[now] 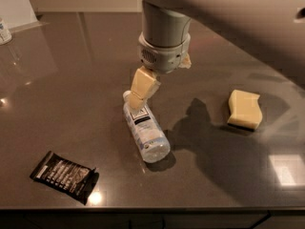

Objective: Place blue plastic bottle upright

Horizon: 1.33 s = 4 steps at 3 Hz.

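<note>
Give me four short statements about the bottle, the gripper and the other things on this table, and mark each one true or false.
1. The blue plastic bottle lies on its side on the table. True.
2. The gripper hangs over the yellow sponge. False: it is down at the bottle's white cap end, well away from the sponge.
3. The black wrapper rests on top of the sponge. False: the wrapper lies flat on the table near the front edge, on the far side of the bottle from the sponge.
4. The sponge touches neither the bottle nor the wrapper. True.
</note>
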Each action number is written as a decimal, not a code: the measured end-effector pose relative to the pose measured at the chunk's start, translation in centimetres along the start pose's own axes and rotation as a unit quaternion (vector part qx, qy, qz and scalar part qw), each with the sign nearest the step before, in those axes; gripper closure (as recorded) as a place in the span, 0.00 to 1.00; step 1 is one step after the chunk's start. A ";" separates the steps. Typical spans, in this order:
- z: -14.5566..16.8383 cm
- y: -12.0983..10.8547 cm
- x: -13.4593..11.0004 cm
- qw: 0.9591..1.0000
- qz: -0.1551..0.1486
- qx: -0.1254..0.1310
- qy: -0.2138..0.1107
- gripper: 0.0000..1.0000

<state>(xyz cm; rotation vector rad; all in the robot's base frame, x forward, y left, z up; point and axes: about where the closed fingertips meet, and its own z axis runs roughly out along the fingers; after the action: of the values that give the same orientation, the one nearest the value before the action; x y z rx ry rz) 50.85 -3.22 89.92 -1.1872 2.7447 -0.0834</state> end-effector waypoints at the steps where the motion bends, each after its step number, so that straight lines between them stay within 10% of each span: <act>1: 0.6 -0.5 -0.4 0.999 0.048 0.009 0.014 0.00; 4: 2.3 4.5 -4.0 0.994 0.099 -0.012 0.039 0.00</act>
<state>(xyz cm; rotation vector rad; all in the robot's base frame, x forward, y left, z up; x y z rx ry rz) 50.70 2.85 87.57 -0.9280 2.9230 -0.0750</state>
